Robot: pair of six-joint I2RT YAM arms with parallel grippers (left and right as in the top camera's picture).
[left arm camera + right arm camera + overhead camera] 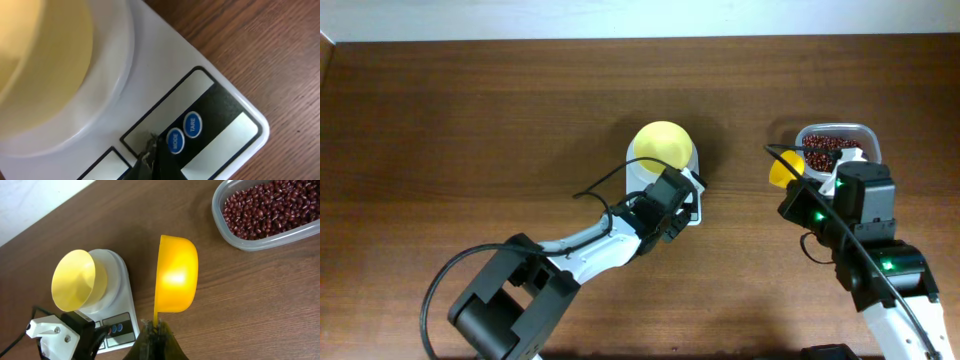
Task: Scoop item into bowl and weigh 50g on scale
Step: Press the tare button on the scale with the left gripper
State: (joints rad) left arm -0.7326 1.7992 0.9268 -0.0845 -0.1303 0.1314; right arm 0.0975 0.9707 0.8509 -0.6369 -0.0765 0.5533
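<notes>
Yellow bowl [45, 60] sits on the white scale [165, 55], so my closed left pincer [150, 146] should press the TARE button [192, 124] squarely, lightly, while my right pincer [156, 326], clamped on the empty scoop [175, 275], hovers near the tub [250, 244] of beans [270, 205].

**White links, black joints, green lights**

The left arm [588, 242], at lower left in the overhead frame, is showing white links between black joint housings, with a black cable [430, 295] looping beside it. The right arm [865, 200], at lower right, is showing black housings, with green lights [815, 216] glowing.
</notes>
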